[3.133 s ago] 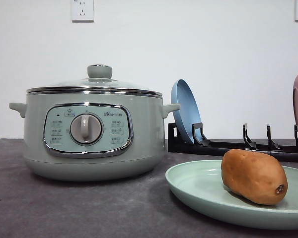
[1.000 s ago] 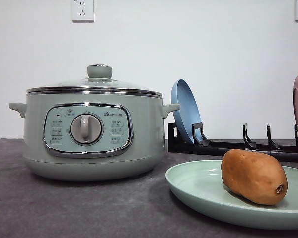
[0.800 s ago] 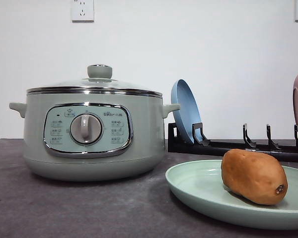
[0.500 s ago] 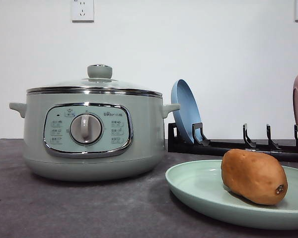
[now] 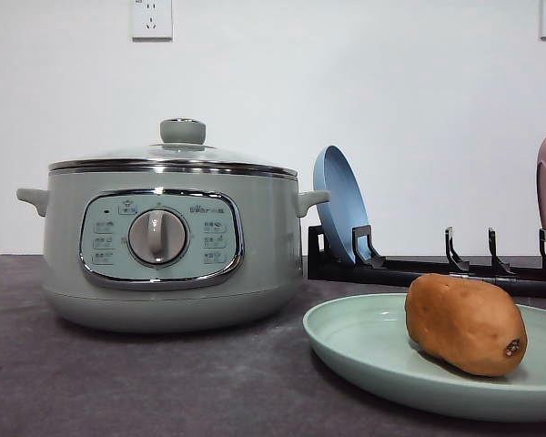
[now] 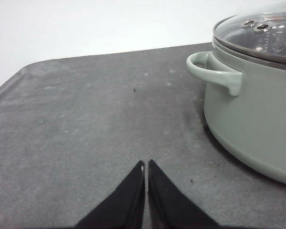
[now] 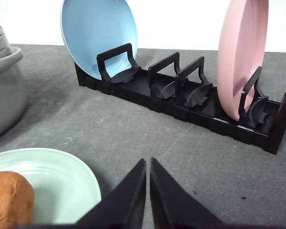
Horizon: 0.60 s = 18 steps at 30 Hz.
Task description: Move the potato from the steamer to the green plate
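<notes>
The potato lies on its side in the green plate, near the plate's middle, dark spot facing front-right. The plate sits on the grey table, just right of the steamer and not touching it. The steamer's glass lid is seated on the rim; its contents cannot be determined.

Behind the plate, a black rack holds a blue plate on edge at one end and a pink plate near the other; the middle slots are vacant.

Left gripper: fingers pressed together, empty, over bare table beside the steamer handle. Right gripper: fingers pressed together, empty, between plate and rack.
</notes>
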Each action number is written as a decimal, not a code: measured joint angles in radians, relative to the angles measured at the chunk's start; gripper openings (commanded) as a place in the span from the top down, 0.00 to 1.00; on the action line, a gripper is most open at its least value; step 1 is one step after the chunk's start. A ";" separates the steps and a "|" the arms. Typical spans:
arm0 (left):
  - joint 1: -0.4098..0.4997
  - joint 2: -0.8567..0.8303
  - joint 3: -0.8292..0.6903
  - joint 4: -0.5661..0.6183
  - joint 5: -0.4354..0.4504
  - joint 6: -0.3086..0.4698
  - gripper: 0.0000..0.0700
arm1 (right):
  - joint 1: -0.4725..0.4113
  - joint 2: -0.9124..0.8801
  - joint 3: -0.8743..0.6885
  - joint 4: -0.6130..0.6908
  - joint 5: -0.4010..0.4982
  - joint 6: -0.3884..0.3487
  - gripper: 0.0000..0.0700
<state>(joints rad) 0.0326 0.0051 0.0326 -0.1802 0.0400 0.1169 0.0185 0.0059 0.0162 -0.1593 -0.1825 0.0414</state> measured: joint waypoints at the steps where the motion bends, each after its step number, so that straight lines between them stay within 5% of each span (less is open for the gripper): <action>1: 0.000 0.000 0.000 0.000 0.000 0.000 1.00 | 0.000 0.000 0.000 0.000 0.000 0.000 1.00; 18: 0.000 0.000 0.000 0.000 0.000 0.000 1.00 | 0.000 0.000 0.000 0.000 0.000 0.000 1.00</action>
<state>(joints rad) 0.0326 0.0051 0.0322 -0.1802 0.0401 0.1169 0.0185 0.0059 0.0162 -0.1593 -0.1825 0.0414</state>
